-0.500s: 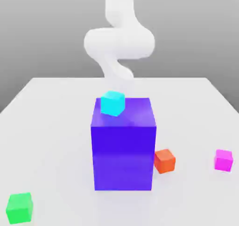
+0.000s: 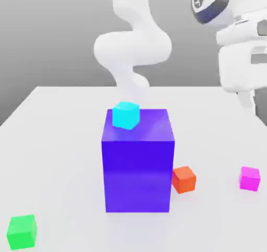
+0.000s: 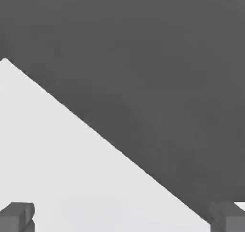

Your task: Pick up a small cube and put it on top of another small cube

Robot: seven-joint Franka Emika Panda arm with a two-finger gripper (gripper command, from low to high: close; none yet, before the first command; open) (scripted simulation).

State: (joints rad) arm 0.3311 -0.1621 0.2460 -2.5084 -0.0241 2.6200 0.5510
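Magenta cube (image 2: 250, 178) rests on white table (image 2: 57, 157), well apart from big purple-blue block (image 2: 138, 162), beyond orange-red cube (image 2: 183, 179). Gripper (image 3: 122, 216) high above table, fingers spread wide, empty. Cube likely light, rigid, smooth-faced; pinch two opposite flat sides, mid-height, square on.

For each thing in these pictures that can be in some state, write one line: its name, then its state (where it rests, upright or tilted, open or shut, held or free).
gripper: open, holding nothing.
magenta cube: flat on the table, free.
orange-red cube: on the table beside the big block, free.
cyan cube: resting on top of the purple-blue block, free.
purple-blue block: upright on the table.
green cube: flat on the table, free.
table: carries the block and cubes.
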